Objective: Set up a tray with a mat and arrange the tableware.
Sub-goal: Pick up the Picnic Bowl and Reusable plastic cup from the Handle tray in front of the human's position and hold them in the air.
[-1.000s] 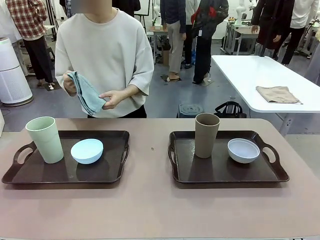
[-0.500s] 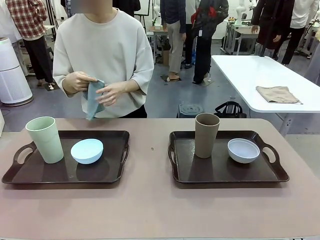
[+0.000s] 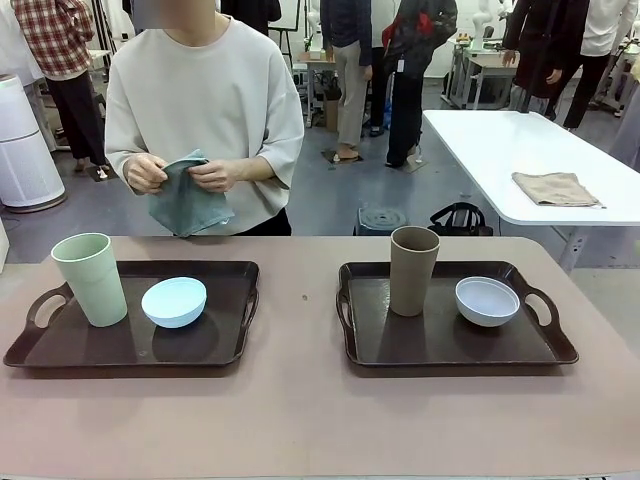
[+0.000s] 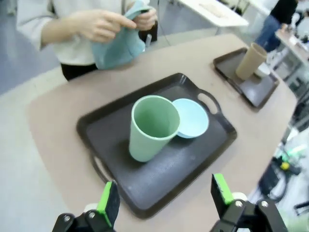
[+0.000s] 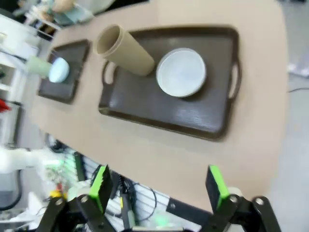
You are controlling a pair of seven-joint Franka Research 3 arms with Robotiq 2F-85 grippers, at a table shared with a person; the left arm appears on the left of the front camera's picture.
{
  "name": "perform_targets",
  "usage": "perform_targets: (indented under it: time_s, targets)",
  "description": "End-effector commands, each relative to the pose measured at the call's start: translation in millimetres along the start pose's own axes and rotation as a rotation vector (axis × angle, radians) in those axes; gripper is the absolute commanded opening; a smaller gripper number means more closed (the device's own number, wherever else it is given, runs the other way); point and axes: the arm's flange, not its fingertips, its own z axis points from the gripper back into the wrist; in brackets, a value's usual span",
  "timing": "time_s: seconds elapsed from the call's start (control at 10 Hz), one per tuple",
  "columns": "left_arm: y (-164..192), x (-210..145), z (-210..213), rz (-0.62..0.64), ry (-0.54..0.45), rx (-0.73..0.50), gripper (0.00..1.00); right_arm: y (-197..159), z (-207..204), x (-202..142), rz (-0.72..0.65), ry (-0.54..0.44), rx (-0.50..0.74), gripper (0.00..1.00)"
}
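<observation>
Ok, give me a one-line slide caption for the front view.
Person holding a teal cloth; left tray: green tumbler, blue bowl; right tray: brown tumbler, white bowl.

No lettering, label, brand, number or sign can be read anywhere in these views.

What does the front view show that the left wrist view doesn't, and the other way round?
Front view adds the black bag on the floor and the white appliance at far left. Left wrist view adds the left gripper, fingers open. Both share the person's hands holding a blue-grey cloth, the pale green tumbler and light blue bowl on their tray, and the brown tumbler.
</observation>
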Motion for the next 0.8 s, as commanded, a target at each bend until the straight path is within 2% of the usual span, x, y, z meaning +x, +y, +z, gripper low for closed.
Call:
perform_targets:
  time_s: [0.0,0.2,0.4,0.6,0.7]
  targets:
    - [22,6,-15,-0.156,-0.004,0.046,1.0,71,-20,51,0.06,0.109,-0.096,1.0]
    - [33,9,-16,-0.294,0.04,0.066,1.0,162,-46,88,0.103,0.183,-0.184,1.0]
    - [41,11,-24,-0.386,0.072,0.075,1.0,244,-97,122,0.062,0.221,-0.278,1.0]
    - [23,20,-35,-0.439,0.08,0.07,1.0,298,-160,139,-0.005,0.208,-0.38,1.0]
    - [28,17,-32,-0.456,0.08,0.07,1.0,318,-189,140,-0.034,0.214,-0.402,1.0]
